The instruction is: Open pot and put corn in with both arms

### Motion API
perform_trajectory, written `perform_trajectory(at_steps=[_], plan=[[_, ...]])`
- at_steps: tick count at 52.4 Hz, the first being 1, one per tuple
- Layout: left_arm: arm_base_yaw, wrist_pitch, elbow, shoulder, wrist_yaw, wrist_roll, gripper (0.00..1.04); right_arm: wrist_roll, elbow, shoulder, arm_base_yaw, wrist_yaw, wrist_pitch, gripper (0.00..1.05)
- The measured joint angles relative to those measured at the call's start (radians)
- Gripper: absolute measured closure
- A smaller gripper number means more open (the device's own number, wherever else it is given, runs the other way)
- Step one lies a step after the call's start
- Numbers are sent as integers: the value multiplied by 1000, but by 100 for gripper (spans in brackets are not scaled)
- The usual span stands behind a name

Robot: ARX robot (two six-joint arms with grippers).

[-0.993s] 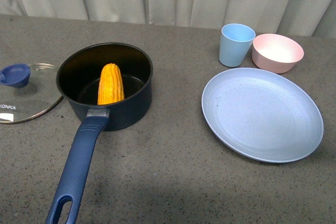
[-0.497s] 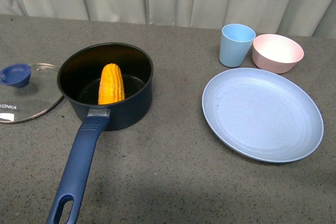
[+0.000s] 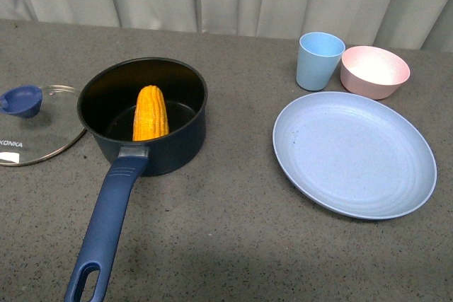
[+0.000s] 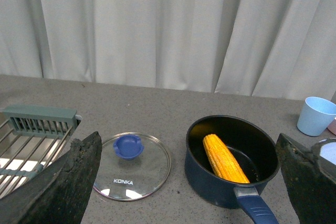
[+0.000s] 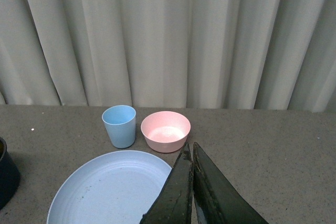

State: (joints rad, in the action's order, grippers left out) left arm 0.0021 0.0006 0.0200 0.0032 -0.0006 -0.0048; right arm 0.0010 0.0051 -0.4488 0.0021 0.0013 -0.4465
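Note:
The dark navy pot (image 3: pixel 145 145) stands uncovered on the grey table, its long blue handle (image 3: pixel 106 224) pointing toward me. The yellow-orange corn (image 3: pixel 150 113) lies inside it, leaning on the near wall; pot (image 4: pixel 210 190) and corn (image 4: pixel 224 158) also show in the left wrist view. The glass lid (image 3: pixel 35 136) with its blue knob (image 3: pixel 21 100) lies flat on the table left of the pot. Neither arm shows in the front view. My left gripper (image 4: pixel 189 182) is open and empty, held back from the pot and lid. My right gripper (image 5: pixel 191 153) is shut and empty above the plate's side.
A pale blue plate (image 3: pixel 354 153) lies right of the pot, with a blue cup (image 3: pixel 318 60) and a pink bowl (image 3: pixel 374 71) behind it. A metal rack (image 4: pixel 29 142) stands left of the lid in the left wrist view. Curtains hang behind the table.

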Motion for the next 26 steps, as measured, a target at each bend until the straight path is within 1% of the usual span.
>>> perform_trajectory(at_steps=[5, 26], plan=[[0, 0, 0, 0, 0, 0, 7, 0, 0, 59, 0, 0, 56, 104], [0, 0, 0, 0, 0, 0, 7, 0, 0, 213, 0, 0, 207, 104]])
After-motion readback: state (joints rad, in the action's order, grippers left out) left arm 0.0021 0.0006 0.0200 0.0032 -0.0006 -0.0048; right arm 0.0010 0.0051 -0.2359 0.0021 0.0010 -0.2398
